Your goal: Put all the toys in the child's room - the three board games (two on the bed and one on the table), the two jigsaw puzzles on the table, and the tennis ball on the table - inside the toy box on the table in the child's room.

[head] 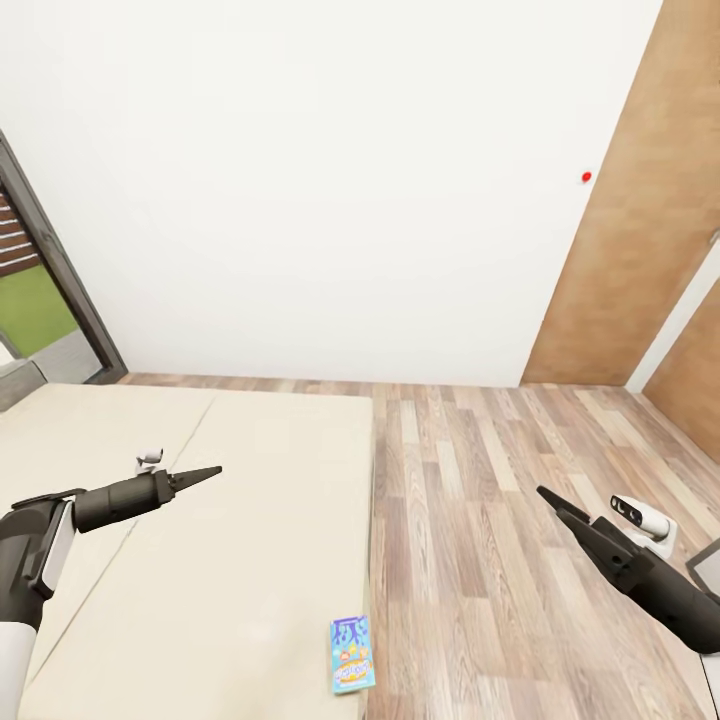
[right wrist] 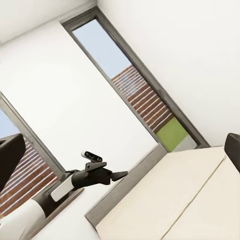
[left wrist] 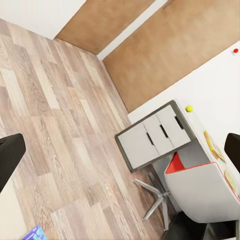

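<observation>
A blue board game point(head: 352, 655) lies flat on the beige bed point(head: 200, 560), close to the mattress's near right edge; its corner point(left wrist: 35, 233) also shows in the left wrist view. My left gripper point(head: 212, 471) hovers open over the middle of the bed, well beyond the game, its dark fingers point(left wrist: 10, 155) wide apart. My right gripper point(head: 543, 492) hangs open over the wooden floor, right of the bed. Across the room the table point(left wrist: 200, 127) carries the tennis ball point(left wrist: 189, 108) and two jigsaw puzzles point(left wrist: 214, 145) point(left wrist: 230, 180). The toy box is out of view.
A dark-grey drawer cabinet point(left wrist: 152, 135) stands beside the table, with a white and red swivel chair point(left wrist: 200, 192) in front. Wooden floor point(head: 500, 480) runs right of the bed to a wood-panelled wall point(head: 630, 220). A tall window point(right wrist: 130, 90) rises behind the bed.
</observation>
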Robot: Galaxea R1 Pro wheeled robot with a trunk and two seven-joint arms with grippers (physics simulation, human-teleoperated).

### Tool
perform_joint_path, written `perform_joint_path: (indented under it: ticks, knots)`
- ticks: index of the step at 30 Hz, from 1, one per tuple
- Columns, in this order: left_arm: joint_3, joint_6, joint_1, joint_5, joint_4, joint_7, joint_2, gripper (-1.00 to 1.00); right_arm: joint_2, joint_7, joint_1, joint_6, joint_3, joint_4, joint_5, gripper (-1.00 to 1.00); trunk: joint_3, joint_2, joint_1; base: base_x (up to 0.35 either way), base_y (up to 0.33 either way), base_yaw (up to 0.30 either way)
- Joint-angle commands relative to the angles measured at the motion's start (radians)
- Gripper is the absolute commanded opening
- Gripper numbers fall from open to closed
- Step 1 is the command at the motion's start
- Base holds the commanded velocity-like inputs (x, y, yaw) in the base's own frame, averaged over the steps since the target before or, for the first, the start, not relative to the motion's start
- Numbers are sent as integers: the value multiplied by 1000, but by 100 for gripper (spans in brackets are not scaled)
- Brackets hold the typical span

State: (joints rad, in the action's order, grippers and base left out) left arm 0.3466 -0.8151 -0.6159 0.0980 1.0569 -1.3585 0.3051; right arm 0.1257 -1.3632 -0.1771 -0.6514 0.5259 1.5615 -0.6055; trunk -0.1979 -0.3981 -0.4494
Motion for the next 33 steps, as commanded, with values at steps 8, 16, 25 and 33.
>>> perform_joint_path:
  ticks: [8, 16, 25, 33]
  knots:
    - [0, -10, -1, 2, 0, -4, 0, 100, 0, -2, -1, -8, 0, 0, -3, 100, 11, -2, -1, 0, 0, 0]
    - [0, -10, -1, 2, 0, -3, 0, 100, 0, -1, -1, -8, 1, 0, -3, 100, 25, -2, -1, 0, 0, 0]
    - [1, -10, -1, 2, 0, -5, 0, 100, -1, -1, -1, -8, -1, 0, -2, 100, 40, -2, -1, 0, 0, 0]
    - [1, -10, -1, 2, 0, -2, 0, 100, 0, -2, -1, -8, 1, 0, -4, 100, 53, -2, -1, 0, 0, 0]
